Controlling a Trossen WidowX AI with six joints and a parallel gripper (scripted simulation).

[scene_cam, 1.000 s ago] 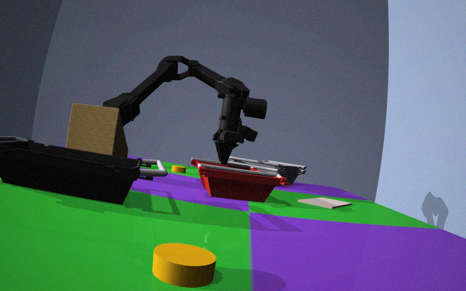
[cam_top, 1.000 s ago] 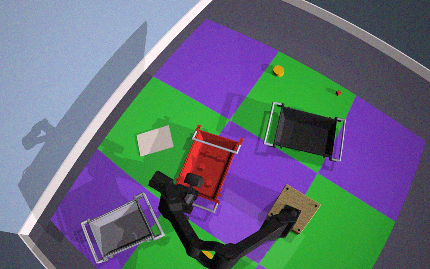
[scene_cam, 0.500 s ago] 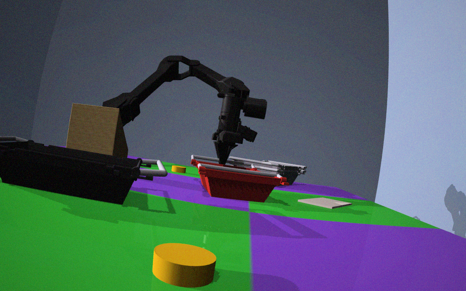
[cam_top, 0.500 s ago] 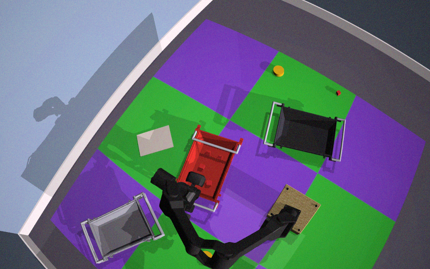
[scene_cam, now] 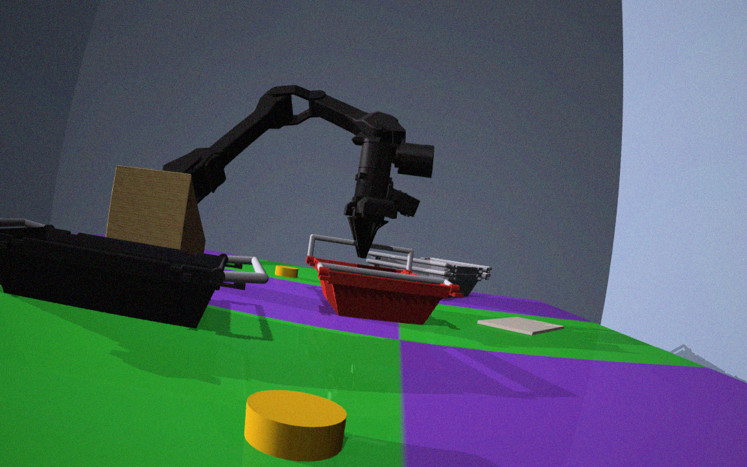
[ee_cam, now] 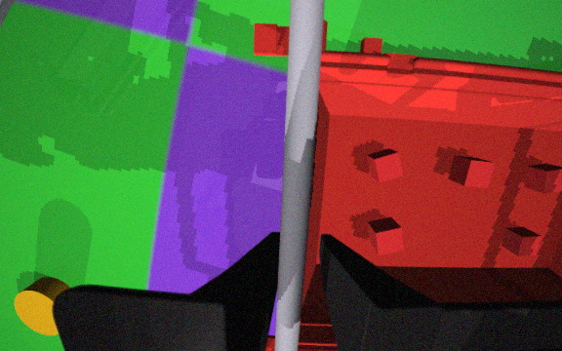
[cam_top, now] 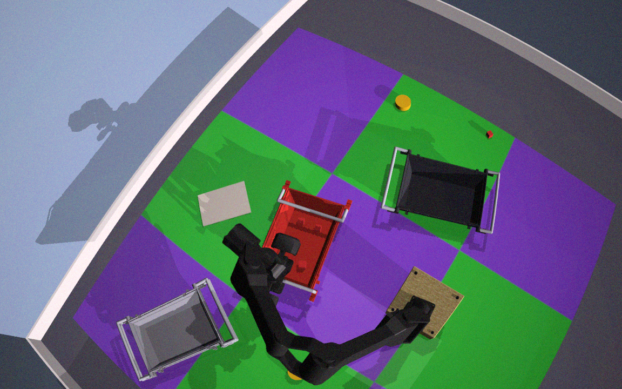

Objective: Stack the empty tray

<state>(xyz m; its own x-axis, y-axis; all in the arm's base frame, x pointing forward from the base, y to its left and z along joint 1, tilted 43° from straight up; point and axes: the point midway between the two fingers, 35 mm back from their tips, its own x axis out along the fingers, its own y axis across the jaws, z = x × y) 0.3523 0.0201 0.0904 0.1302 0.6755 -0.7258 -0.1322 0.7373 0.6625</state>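
The end effector [cam_top: 278, 285] [scene_cam: 362, 255] [ee_cam: 300, 242], slightly spread and pinching nothing, meets the raised bar [cam_top: 299, 287] [scene_cam: 332, 239] [ee_cam: 301, 112] of the red tray [cam_top: 326, 249] [scene_cam: 384, 301] [ee_cam: 432, 104], presumably to swing it inward as support.

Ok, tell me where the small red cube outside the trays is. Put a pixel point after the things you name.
In the top view, the small red cube [cam_top: 489, 134] lies toward the upper right, on green, just beyond the black tray [cam_top: 483, 195].

Matte black arm [cam_top: 359, 346] [scene_cam: 246, 128], tapered black fingers [cam_top: 280, 270] [scene_cam: 362, 256]
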